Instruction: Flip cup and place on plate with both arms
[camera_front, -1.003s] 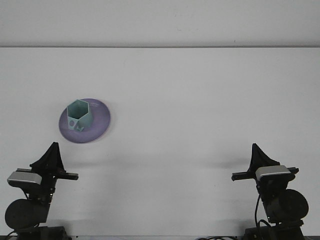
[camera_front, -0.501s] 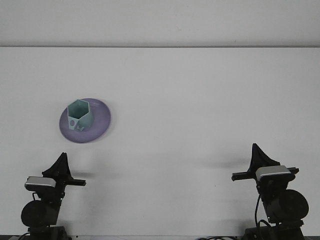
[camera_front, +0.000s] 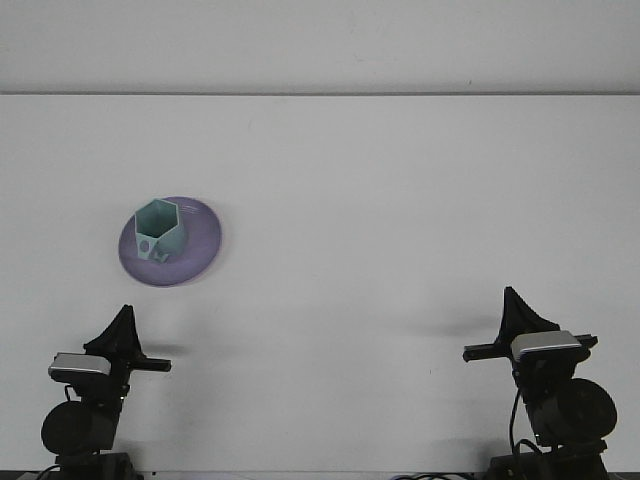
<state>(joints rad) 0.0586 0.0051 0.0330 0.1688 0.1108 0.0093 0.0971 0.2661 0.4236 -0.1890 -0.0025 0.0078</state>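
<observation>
A teal hexagonal cup (camera_front: 159, 229) stands upright, mouth up, on a purple plate (camera_front: 202, 238) at the left of the white table. My left gripper (camera_front: 124, 318) sits low near the front edge, well in front of the plate and apart from it, shut and holding nothing. Far from the cup, at the front right, my right gripper (camera_front: 514, 303) is shut and also holds nothing.
The white table (camera_front: 380, 200) runs back to a pale wall. Both arm bases rest at the bottom corners of the view.
My left arm has drawn back and down toward the front edge and has held still for the last half second. The right arm, cup and plate have not moved.
</observation>
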